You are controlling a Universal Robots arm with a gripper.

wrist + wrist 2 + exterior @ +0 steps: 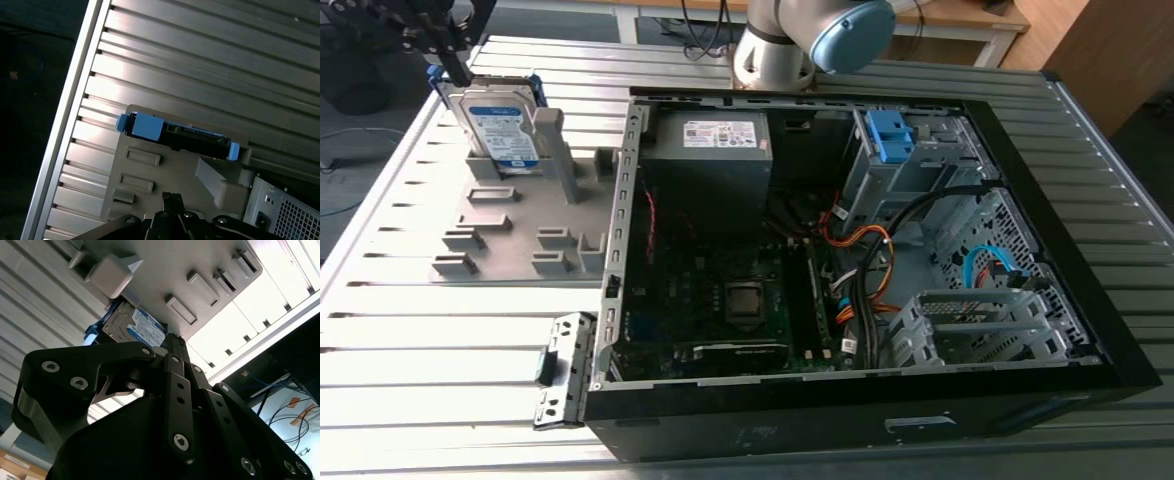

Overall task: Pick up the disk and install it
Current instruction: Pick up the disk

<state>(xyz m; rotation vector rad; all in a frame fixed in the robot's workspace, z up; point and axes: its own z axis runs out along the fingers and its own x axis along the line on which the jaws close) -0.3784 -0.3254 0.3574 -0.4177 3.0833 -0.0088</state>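
The disk (500,125) stands on end, long axis upright, in 1 slot of the grey holder (520,240), on the exterior view's left of the computer case (854,425). The gripper (454,72) hangs just above its top edge, apparently closed and empty.

At the top centre of the exterior view, a silver-grey tubular arm (767,50) is seen, its joint closed by a rounded light-blue cap (851,30). At the upper left, a black gripper (450,68) is shown. In the second wrist view, its matte black linkage bars (176,390) are studded with silver round-headed screws (181,441).
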